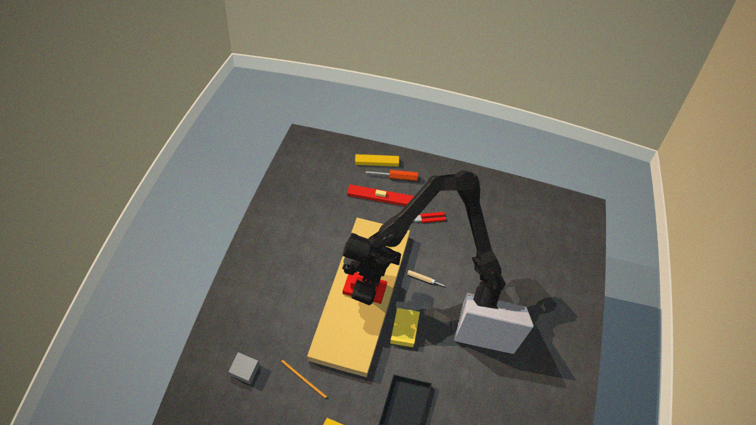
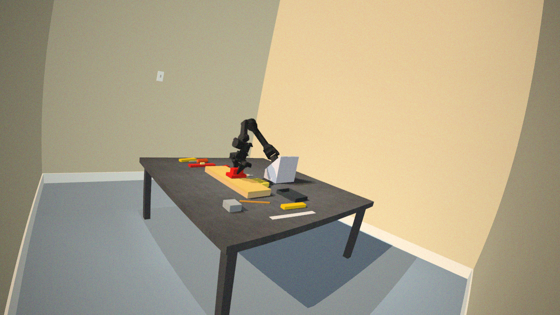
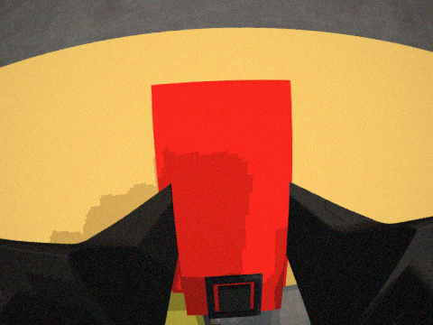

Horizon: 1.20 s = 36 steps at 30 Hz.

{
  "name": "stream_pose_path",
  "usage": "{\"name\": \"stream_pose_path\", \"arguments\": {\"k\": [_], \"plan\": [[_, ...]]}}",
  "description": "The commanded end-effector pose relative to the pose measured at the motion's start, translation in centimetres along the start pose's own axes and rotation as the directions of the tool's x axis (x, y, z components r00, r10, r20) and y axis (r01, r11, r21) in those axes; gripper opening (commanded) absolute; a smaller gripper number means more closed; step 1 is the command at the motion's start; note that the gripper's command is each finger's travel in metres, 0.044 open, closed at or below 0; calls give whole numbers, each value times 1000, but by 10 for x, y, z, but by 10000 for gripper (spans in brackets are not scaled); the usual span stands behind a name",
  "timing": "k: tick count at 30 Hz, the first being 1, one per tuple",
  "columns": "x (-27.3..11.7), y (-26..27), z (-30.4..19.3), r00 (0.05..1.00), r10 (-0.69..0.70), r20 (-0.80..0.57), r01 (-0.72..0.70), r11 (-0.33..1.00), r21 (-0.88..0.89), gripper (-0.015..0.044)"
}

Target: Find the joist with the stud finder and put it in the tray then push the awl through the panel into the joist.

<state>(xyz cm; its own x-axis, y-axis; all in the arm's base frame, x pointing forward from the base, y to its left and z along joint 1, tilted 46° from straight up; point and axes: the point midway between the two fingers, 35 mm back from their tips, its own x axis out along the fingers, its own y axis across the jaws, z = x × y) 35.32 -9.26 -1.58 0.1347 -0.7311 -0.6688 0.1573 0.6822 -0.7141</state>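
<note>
the claw [image 1: 370,283] [image 2: 238,168] [image 3: 226,186] is clamped on the red stud finder [image 1: 381,293] [image 2: 236,176] [image 3: 225,122], which is over the tan floor panel [image 1: 343,338] [image 2: 250,189] [image 3: 90,113]. the awl [image 1: 421,277] lies beside the panel, and the dark tray [image 1: 413,379] [image 2: 299,198] sits well apart from the stud finder.

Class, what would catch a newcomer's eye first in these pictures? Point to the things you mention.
Most likely the bright red stud finder [image 1: 381,292] [image 2: 236,175] [image 3: 225,122], clasped by the black end effector [image 1: 364,285] [image 2: 239,170] [image 3: 226,186] over the long yellow floor panel [image 1: 338,338] [image 2: 250,189] [image 3: 81,113]. Next might come the black arm [image 1: 477,224] [image 2: 261,138], arching from the pale, block-like base [image 1: 491,335] [image 2: 287,170] beside the panel.
</note>
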Motion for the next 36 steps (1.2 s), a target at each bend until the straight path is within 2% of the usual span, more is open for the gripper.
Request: {"name": "stream_pose_path", "arguments": {"k": [1, 36], "plan": [[0, -10, -1, 1000, -2, 0, 2, 1000, -2, 0], [0, -105, 0, 1000, -6, 0, 6, 1000, -3, 0]]}}
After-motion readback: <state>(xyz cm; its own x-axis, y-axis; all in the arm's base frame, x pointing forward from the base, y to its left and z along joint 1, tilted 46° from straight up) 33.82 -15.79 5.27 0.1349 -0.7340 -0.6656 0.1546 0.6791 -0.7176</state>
